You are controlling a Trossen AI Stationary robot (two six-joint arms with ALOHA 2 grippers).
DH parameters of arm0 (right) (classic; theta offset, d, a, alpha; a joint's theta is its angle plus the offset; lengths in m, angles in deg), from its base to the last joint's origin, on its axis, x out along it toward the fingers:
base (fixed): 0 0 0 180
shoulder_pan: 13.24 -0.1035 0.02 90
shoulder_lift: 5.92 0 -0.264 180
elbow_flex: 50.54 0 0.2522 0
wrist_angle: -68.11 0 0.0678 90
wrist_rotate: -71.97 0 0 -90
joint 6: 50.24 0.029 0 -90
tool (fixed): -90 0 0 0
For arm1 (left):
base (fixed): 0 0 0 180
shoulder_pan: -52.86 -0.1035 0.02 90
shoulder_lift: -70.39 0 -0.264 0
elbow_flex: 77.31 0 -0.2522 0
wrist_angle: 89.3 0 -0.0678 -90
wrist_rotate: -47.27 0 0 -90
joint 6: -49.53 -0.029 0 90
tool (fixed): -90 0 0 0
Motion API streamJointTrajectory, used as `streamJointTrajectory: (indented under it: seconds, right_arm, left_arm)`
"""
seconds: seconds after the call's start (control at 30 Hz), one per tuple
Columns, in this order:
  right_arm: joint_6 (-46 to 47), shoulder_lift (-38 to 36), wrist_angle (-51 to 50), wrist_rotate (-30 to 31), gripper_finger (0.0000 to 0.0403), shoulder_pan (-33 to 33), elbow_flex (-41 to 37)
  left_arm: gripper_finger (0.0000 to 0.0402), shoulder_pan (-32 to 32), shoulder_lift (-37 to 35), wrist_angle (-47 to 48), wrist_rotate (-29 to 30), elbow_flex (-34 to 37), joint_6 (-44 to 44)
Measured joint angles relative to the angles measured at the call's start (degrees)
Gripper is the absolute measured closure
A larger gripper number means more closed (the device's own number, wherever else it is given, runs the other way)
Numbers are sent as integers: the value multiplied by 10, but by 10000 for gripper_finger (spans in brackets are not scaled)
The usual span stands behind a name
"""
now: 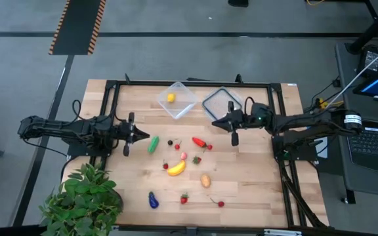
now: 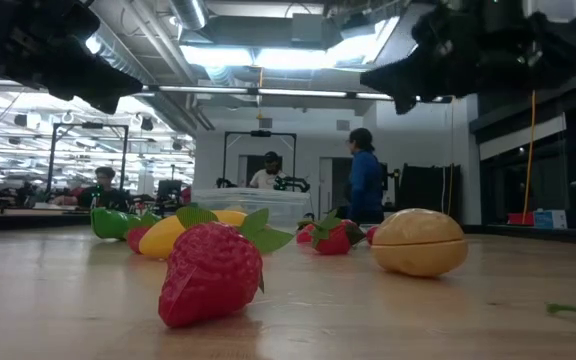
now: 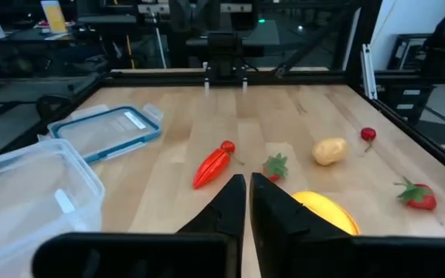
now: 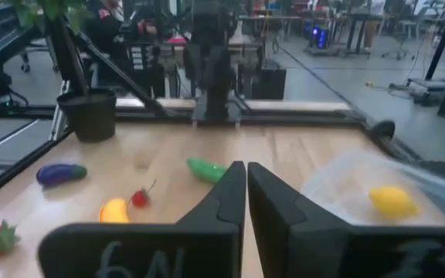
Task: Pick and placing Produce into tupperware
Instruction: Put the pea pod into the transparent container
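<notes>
The clear square tupperware (image 1: 177, 100) stands near the table's far edge with a yellow lemon (image 1: 170, 98) inside it. The other produce lies loose in the table's middle: a green cucumber (image 1: 153, 144), a red pepper (image 1: 201, 142), a banana (image 1: 176, 168), a potato (image 1: 205, 180), a purple eggplant (image 1: 153, 200), strawberries (image 1: 184, 198) and small cherries (image 1: 220, 203). My left gripper (image 1: 134, 134) hovers left of the cucumber, shut and holding nothing (image 3: 248, 202). My right gripper (image 1: 222, 123) hovers above the table between the lid and the red pepper, also shut and holding nothing (image 4: 246, 193).
The flat lid (image 1: 222, 103) with its blue rim lies right of the tupperware, just beyond my right gripper. A potted plant (image 1: 84, 196) stands at the table's near left corner. A black frame (image 1: 110, 92) runs round the table's edges. People stand in the room beyond the table.
</notes>
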Motion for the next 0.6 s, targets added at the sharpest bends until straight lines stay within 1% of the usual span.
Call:
streamJointTrajectory:
  seconds: [0.1,0.13,0.2,0.27,0.3,0.43,0.5,0.6]
  right_arm:
    - [18,0,0,0,382,0,-18]
    - [26,0,3,0,382,0,-22]
    - [29,0,11,0,382,0,-27]
    - [28,0,27,0,382,0,-28]
    - [26,0,35,0,382,0,-28]
    - [-1,0,40,0,382,0,-28]
    - [-3,0,39,0,382,0,-28]
    - [-3,0,31,0,382,0,-28]
  left_arm:
    - [399,0,0,-6,2,0,29]
    - [400,0,0,-8,10,0,41]
    - [399,0,7,-9,48,0,64]
    - [397,0,30,-10,83,0,72]
    - [397,0,43,-13,91,0,74]
    - [400,0,102,-70,90,-1,98]
    - [400,0,131,-67,91,-12,107]
    - [401,0,175,-61,106,-40,116]
